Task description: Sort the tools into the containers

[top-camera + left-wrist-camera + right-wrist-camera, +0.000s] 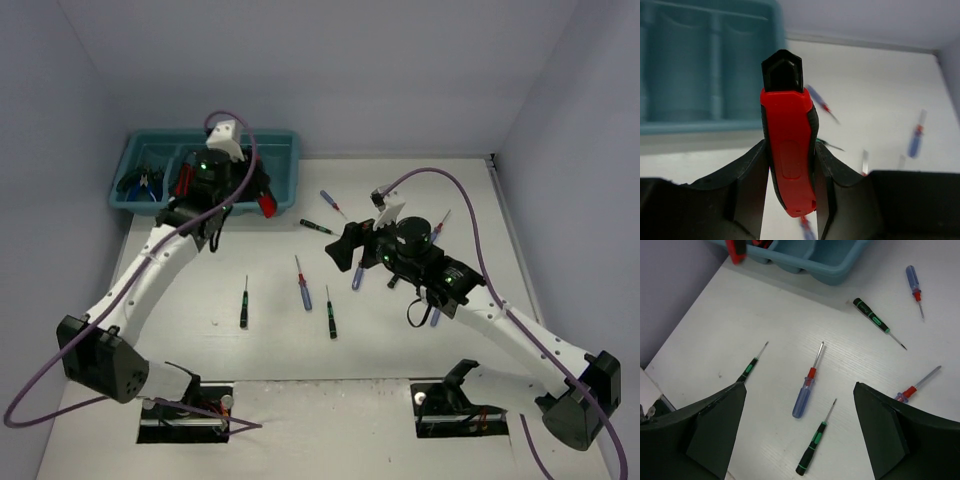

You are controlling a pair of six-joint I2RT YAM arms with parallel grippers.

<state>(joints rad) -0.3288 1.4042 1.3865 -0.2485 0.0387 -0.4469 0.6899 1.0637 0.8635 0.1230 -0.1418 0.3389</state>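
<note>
Holding utility knife (787,130) clamped in left gripper (790,167), I centre over tray (710,126) compartment, release low; right gripper (799,390) jaws apart.

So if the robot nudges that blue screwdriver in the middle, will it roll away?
Probably, a bit: the blue screwdriver has a round, smooth-looking handle and lies flat on the table. It looks stiff, so it should move as one piece. Being small and thin, it is likely light.
</note>
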